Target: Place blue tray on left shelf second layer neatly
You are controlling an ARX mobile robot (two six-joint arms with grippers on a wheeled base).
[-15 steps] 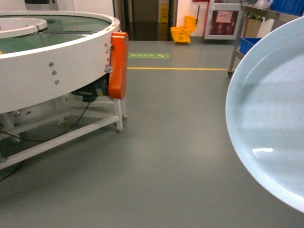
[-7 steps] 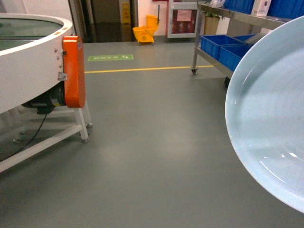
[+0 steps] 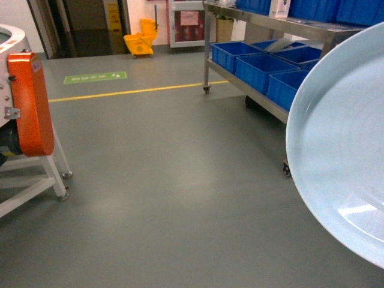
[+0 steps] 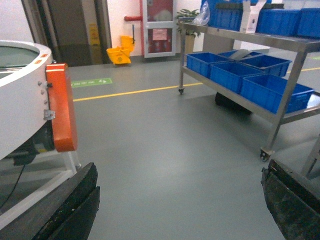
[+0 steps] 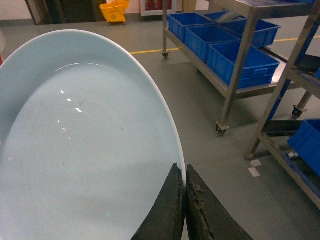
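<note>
Grey floor fills the head view, a yellow line (image 3: pixel 138 90) crossing toward 12 o'clock; the blue tray (image 3: pixel 345 150) looms tilted at 3 o'clock, before a steel shelf cart (image 3: pixel 252 90) of blue crates (image 3: pixel 261 63). From the left wrist, the left gripper (image 4: pixel 177 200) hangs with jaws spread wide, holding nothing, an orange guard (image 4: pixel 61 107) at 9 o'clock. From the right wrist, the right gripper (image 5: pixel 186 210) has its jaws pinching the tray's rim at 6 o'clock.

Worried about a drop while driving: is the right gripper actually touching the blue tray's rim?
Touching. The right wrist view shows the right gripper closed on the blue tray, its fingers pinching the rim with no gap.
</note>
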